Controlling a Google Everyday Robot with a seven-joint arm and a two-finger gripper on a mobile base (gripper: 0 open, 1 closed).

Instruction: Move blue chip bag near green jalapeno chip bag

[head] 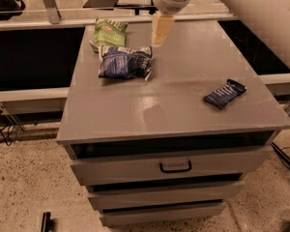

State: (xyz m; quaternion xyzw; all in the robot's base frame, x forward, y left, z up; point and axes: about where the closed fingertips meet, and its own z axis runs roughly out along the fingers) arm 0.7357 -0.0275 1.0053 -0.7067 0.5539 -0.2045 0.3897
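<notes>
Fingers [162, 27], spread or together I cannot tell, on gripper [158, 42] hovering empty near blue chip bag [125, 63], which is lying beside green jalapeno chip bag [108, 33]; placing looks done, only pulling clear seems to be remaining

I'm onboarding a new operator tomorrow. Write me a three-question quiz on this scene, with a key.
1. True or false: the blue chip bag lies close beside the green jalapeno chip bag.
2. The end effector is: A) above the table's back part, right of both bags; B) inside a drawer; C) at floor level.
3. Fill in: the small dark packet lies near the table's picture-____ edge.
Key: 1 true; 2 A; 3 right.
</notes>
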